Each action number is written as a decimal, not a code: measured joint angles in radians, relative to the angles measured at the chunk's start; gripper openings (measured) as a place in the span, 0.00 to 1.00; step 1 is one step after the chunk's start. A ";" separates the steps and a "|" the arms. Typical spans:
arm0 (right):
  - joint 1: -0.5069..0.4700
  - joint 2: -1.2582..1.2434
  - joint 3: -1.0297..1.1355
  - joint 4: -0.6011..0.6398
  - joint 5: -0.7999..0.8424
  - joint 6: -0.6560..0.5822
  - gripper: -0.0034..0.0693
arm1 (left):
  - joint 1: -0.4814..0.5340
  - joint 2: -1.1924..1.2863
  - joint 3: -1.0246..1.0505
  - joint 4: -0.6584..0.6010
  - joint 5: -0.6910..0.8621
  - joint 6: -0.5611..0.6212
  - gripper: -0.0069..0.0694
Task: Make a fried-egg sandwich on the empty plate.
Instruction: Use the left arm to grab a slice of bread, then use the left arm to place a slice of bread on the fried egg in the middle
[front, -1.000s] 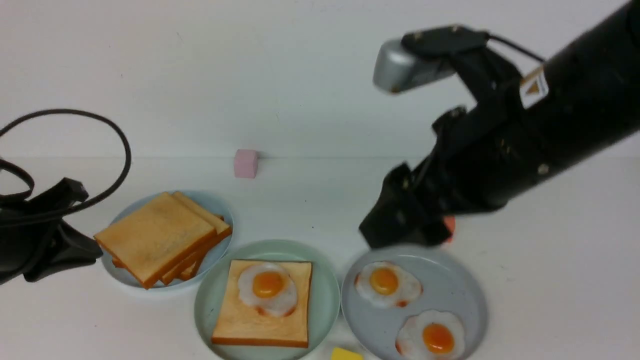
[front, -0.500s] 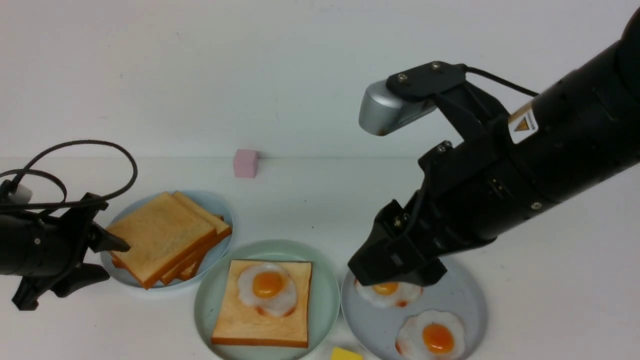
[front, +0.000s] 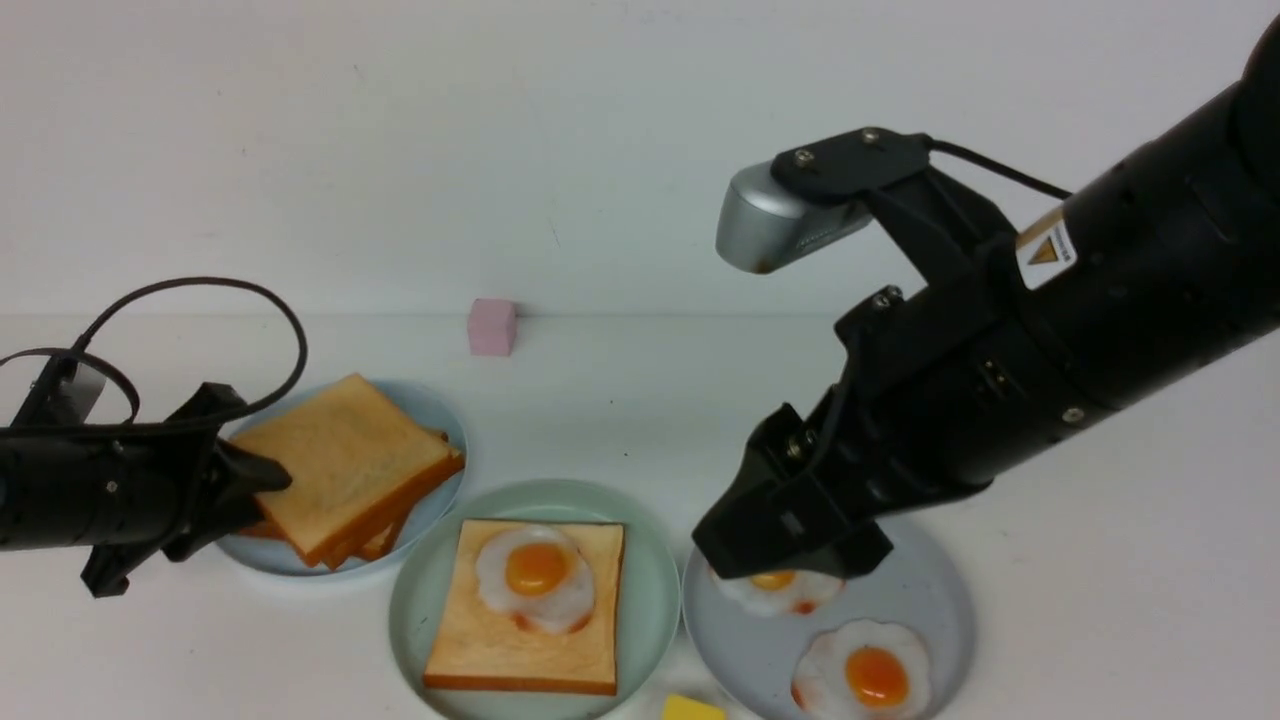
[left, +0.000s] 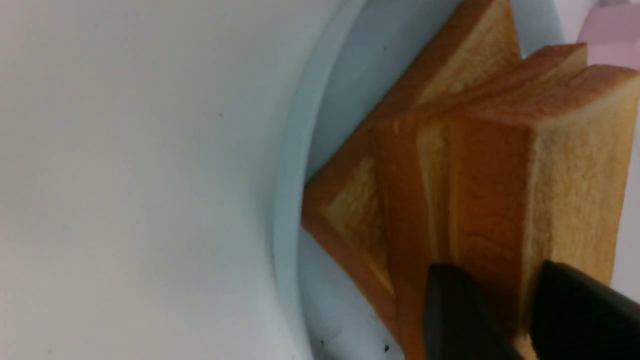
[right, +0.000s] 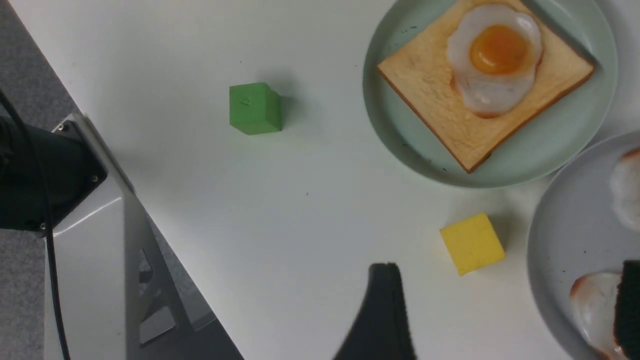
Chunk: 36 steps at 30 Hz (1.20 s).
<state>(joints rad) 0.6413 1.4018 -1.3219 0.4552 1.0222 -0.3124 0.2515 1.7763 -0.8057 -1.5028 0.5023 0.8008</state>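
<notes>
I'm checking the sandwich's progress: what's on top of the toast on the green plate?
A fried egg, yolk up, lies on the toast; no second slice. The bread beneath the egg is only partly hidden.

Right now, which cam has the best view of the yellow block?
Right wrist view: the yellow block shows whole there, on the table between the green plate and the open right end effector. Front view catches only part of it, cut off by the bottom edge. Left wrist view doesn't show it.
</notes>
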 joint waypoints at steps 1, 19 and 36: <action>0.000 0.000 0.000 0.003 0.003 0.000 0.85 | 0.000 0.000 -0.001 0.031 0.006 -0.021 0.32; 0.004 0.000 0.000 0.006 0.041 0.000 0.85 | -0.115 -0.183 -0.001 0.227 0.207 0.008 0.19; 0.005 0.000 0.000 0.006 0.056 0.000 0.85 | -0.302 -0.009 -0.004 0.231 0.115 0.113 0.19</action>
<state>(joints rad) 0.6466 1.4018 -1.3219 0.4613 1.0783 -0.3124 -0.0510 1.7671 -0.8096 -1.2718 0.6177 0.9134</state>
